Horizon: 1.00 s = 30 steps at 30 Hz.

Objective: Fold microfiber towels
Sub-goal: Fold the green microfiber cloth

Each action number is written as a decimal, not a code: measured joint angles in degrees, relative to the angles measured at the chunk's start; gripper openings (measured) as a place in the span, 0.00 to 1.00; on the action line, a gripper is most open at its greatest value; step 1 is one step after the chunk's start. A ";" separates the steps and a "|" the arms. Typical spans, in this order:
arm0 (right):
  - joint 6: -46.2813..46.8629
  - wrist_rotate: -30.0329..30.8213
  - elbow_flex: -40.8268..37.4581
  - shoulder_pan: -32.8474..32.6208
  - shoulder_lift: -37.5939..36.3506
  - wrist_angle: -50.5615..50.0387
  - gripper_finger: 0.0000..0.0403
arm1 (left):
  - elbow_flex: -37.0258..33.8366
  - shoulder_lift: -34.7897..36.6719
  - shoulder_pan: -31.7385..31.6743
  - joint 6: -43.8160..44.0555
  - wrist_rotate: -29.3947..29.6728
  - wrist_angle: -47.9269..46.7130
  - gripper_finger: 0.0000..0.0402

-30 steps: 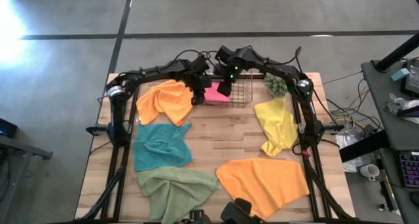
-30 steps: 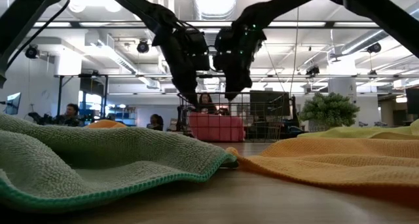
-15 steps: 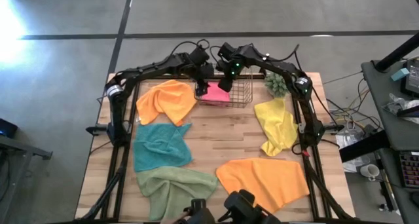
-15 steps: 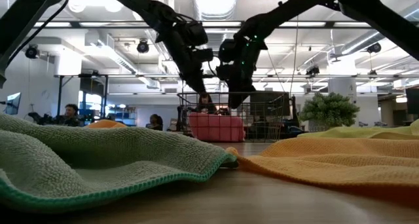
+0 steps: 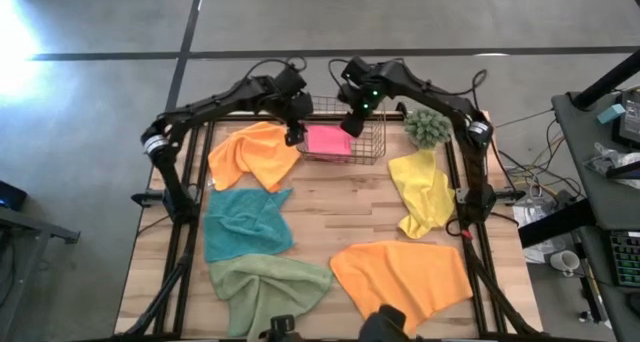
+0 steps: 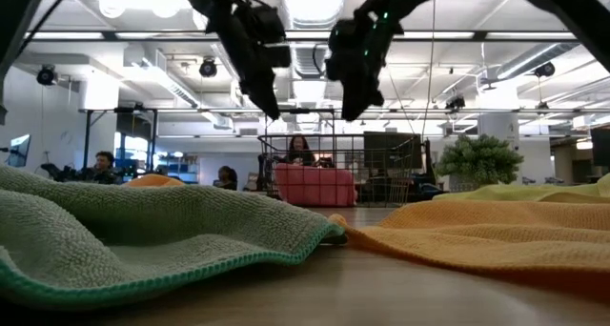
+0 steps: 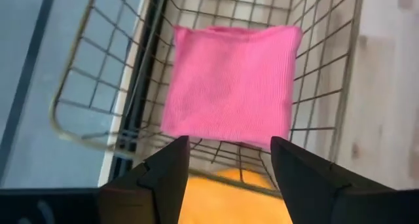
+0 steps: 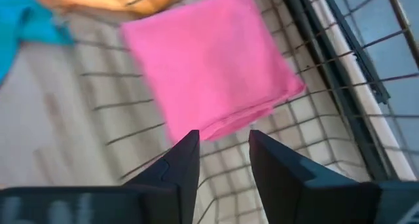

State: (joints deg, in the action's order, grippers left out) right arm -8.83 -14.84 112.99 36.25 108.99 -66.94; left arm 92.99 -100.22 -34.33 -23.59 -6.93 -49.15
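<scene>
At the frame's foot lay the sage and large orange towels, unfolded. At upper centre both grippers hung above the wire basket point(image 5: 345, 140) holding the folded pink towel point(image 5: 329, 140). The left gripper point(image 5: 293, 132), open and empty, was nearer the small orange towel point(image 5: 254, 154); the right gripper point(image 5: 352, 124) was part-open, empty.

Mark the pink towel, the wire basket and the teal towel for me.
pink towel point(image 5: 329, 140), high view, middle of the folded square.
wire basket point(image 5: 380, 142), high view, right wall.
teal towel point(image 5: 245, 224), high view, centre of the cloth.
</scene>
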 joint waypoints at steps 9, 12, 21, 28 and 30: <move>4.81 3.04 -8.23 -7.24 -8.79 -1.78 0.24 | -10.71 9.65 4.16 12.27 -0.02 1.42 0.49; 5.89 4.80 -12.45 -11.42 -12.13 -1.13 0.22 | -17.16 13.24 8.45 14.13 -0.12 4.02 0.49; 17.01 4.93 -25.34 -21.39 -18.75 8.81 0.20 | -30.64 22.50 17.60 29.56 -0.01 8.54 0.49; 23.69 5.10 -30.14 -31.30 -18.83 13.58 0.20 | -36.36 25.67 26.91 39.67 0.12 8.95 0.49; 24.91 6.06 -30.14 -34.46 -18.20 15.21 0.20 | -37.26 25.96 30.41 41.91 0.14 9.17 0.49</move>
State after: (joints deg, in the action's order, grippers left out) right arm 16.08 -8.78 82.85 1.79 90.79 -51.73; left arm 55.73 -74.26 -3.92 18.32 -6.78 -39.98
